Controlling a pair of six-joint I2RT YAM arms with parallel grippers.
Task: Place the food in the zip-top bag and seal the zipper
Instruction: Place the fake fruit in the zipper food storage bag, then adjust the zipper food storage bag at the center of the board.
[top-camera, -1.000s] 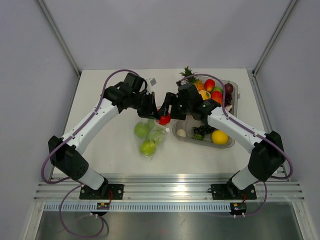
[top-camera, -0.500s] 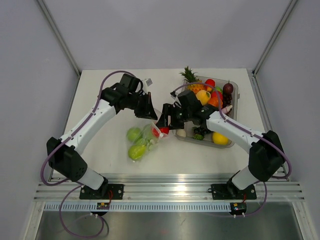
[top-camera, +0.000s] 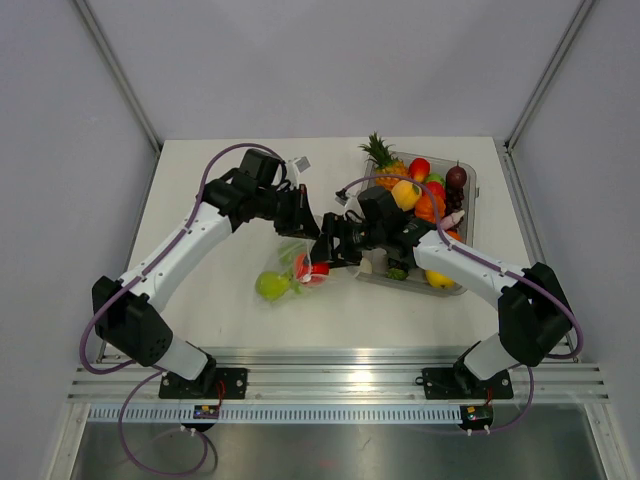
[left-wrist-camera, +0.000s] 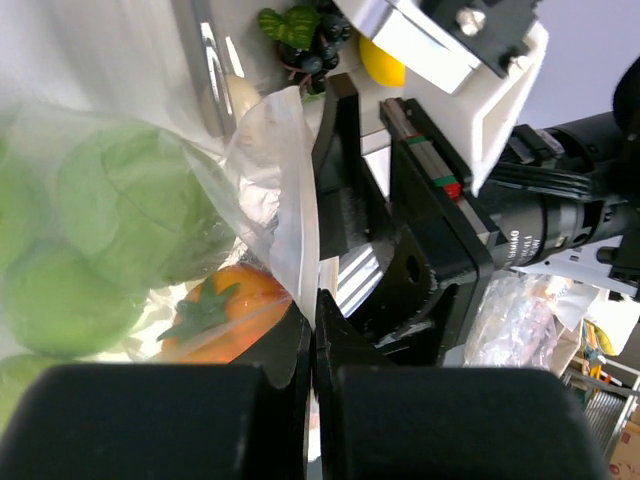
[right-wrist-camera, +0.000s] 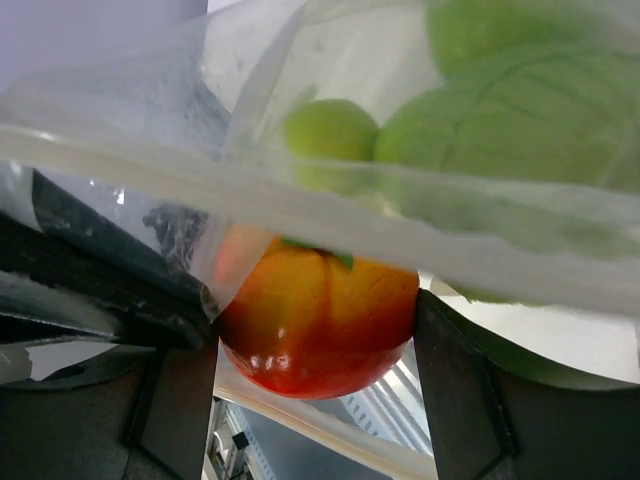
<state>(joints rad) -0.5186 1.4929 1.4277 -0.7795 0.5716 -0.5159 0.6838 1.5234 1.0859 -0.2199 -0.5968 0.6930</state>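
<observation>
The zip-top bag (top-camera: 290, 262) is showing clear and glinting, a pale green, finely veined cabbage (left-wrist-camera: 130, 200) and glossy green apples (right-wrist-camera: 330, 130) tinting it from within, while the tomato (right-wrist-camera: 318, 325) is shading from red through orange to yellow under a dark green star-shaped stalk. In the clear tray (top-camera: 469, 198) a yellow lemon (left-wrist-camera: 380, 62), black-purple grapes (left-wrist-camera: 320, 47) with a green leaf and a green-crowned pineapple (top-camera: 380, 158) are gleaming among red and orange pieces. The left arm (top-camera: 185, 245) and right arm (top-camera: 470, 262) are showing white links, black joints and purple cables (top-camera: 225, 150) against the off-white table (top-camera: 200, 180).
</observation>
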